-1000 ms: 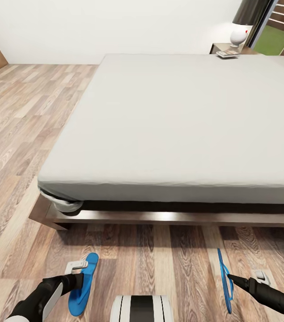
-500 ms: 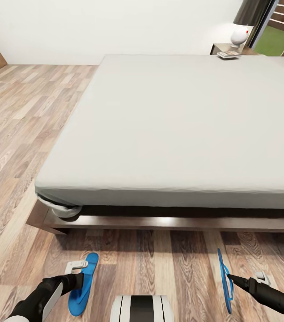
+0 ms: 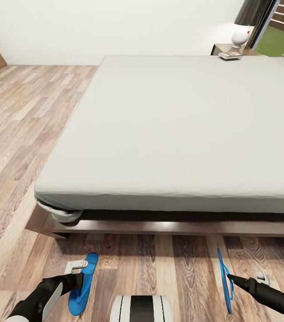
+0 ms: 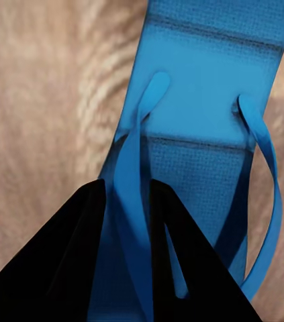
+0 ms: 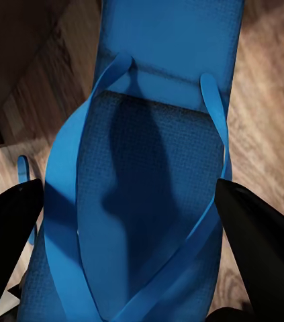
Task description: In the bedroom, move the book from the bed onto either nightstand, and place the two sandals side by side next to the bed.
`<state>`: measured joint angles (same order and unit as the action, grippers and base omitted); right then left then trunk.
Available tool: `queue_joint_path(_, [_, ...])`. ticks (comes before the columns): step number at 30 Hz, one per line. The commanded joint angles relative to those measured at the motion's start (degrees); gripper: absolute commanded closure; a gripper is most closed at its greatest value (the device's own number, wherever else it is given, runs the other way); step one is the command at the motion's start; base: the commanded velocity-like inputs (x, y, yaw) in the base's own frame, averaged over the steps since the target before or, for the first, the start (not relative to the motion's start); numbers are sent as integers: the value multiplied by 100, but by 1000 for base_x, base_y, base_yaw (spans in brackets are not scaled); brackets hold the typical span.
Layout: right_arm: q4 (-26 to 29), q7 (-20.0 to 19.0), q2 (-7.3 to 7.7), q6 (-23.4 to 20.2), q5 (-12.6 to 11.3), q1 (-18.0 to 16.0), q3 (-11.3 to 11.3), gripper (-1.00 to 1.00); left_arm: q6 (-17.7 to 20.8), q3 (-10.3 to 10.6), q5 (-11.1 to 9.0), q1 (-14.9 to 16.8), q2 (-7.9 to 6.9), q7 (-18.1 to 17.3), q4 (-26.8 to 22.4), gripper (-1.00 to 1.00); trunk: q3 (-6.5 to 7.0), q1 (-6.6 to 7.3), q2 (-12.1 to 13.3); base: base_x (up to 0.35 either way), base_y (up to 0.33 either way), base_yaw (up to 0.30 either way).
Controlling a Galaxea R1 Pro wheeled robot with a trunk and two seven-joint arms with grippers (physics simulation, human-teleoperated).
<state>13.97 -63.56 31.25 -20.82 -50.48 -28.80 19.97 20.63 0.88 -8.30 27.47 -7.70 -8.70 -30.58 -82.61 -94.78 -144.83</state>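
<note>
Sandal step in hand: the left hand (image 3: 80,281) pinches one sandal's (image 3: 82,283) strap, the right hand (image 3: 229,278) grips the other sandal (image 3: 224,279) edge-up, both beside the bed (image 3: 177,129); next, level them and set them together.

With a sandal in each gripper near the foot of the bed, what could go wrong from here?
1. The right sandal hangs on edge in the right gripper; released like that, it may topple and land crooked.
2. The left gripper seems to pinch only a strap of the left sandal, so the sandal might swing or slip.
3. The sandals are held far apart, so they may not end side by side beside the bed.
</note>
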Motion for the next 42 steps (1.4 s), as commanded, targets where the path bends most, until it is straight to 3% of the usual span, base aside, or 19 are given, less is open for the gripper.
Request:
queue_joint_path(1, [1,-7,4,-53,-59,-3,34,100,38,9,-58,-2,-3,0,-9,100,-4,1,-2,3,1,0])
queue_joint_path(10, [1,-7,4,-53,-59,-3,34,100,43,9,-58,-2,-4,0,-9,100,-4,1,-2,0,0,0])
queue_joint_path(29, [1,-7,4,-53,-59,-3,34,100,38,9,-58,-2,-4,0,-9,100,-425,-48,-27,0,0,0])
queue_joint_path(42, [1,-7,4,-53,-59,-3,34,100,38,9,-58,-1,-4,0,-9,100,-425,-48,-27,0,0,0])
